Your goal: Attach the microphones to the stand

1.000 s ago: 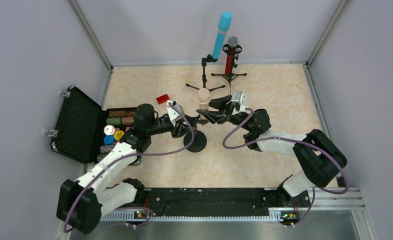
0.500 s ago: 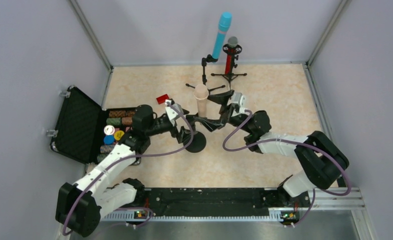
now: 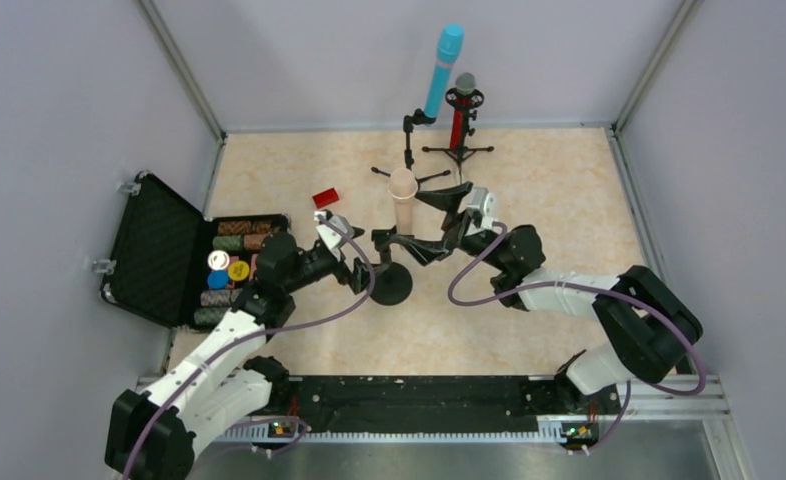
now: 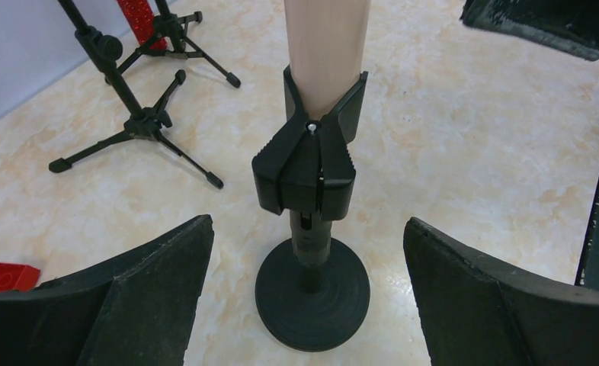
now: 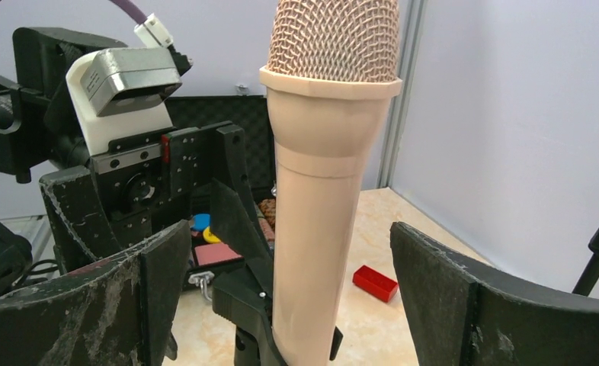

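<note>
Peach microphone [image 5: 323, 191] sits clipped upright in the stand [image 4: 312, 293]; my left gripper [image 4: 305, 223] and right gripper [image 5: 289, 229] both gape wide.

Two slim arms are bolted to a black base rail [image 3: 419, 398]. The left arm [image 3: 214, 350], at the rail's left end, and the right arm [image 3: 569, 295], at its right end, have white link shells and bulky black joints. A purple cable [image 3: 304, 315] loops along each. The left gripper [image 4: 308, 223] has matte black wedge fingers [image 4: 148, 297]; the right gripper [image 5: 289, 229] has black ones, scuffed whitish. A silver-grey camera box [image 5: 121, 72] on a white housing tops the left wrist.
</note>
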